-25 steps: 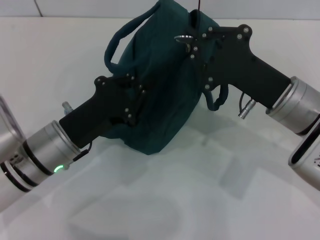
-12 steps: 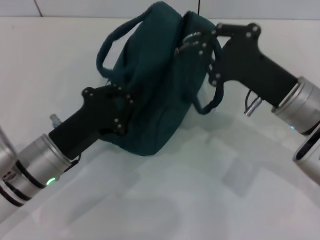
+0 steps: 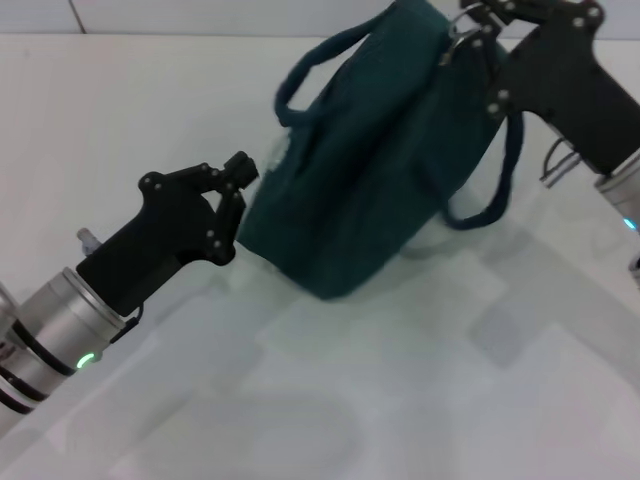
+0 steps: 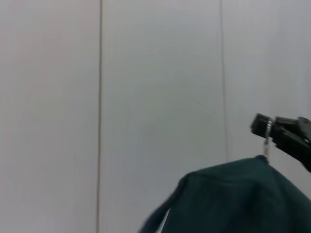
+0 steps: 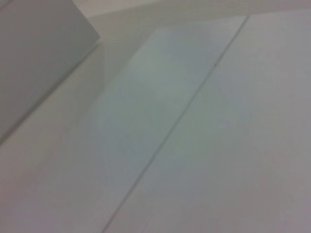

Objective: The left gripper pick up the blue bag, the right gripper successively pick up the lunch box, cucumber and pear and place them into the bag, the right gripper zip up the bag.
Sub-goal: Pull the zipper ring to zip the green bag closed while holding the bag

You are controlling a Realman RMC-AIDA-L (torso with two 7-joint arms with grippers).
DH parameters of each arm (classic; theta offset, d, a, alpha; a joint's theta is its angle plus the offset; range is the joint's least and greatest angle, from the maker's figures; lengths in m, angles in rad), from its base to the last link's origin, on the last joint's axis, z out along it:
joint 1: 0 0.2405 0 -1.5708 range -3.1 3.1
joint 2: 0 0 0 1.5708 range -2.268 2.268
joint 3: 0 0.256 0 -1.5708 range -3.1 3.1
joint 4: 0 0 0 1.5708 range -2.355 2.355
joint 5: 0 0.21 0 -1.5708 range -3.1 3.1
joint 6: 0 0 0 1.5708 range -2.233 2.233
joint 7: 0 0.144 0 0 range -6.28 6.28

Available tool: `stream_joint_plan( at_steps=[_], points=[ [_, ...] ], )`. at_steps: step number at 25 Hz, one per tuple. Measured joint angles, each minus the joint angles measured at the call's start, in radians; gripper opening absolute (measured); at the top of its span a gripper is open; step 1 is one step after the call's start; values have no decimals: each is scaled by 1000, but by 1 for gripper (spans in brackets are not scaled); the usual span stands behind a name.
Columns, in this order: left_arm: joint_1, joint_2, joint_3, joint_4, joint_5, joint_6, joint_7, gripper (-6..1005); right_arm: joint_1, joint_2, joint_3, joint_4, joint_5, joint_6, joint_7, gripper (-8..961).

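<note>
The left tool (image 3: 238, 178) has let go, closed beside the bag (image 3: 385, 160); the right tool (image 3: 478, 20) pinches its zip pull (image 4: 267, 141), zipping nearly done.

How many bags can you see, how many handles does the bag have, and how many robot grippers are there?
Blue bag: 1
Loop handles on the bag: 2
Grippers: 2, the left gripper beside the bag and the right gripper at the bag's top
Total: 5
</note>
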Motion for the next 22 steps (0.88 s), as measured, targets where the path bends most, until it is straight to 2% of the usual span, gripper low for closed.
stream_joint_plan(
  at_steps=[11, 17, 22],
  points=[
    [-11, 1, 10, 14, -6, 32, -53, -1, -3, 1, 1, 13, 1, -15, 13, 36],
    [-12, -7, 13, 15, 81, 47, -59, 108, 2, 1, -1, 14, -5, -11, 14, 36],
    [-34, -8, 14, -7, 90, 35, -84, 325, 5, 1, -11, 4, -7, -7, 15, 36]
  ],
)
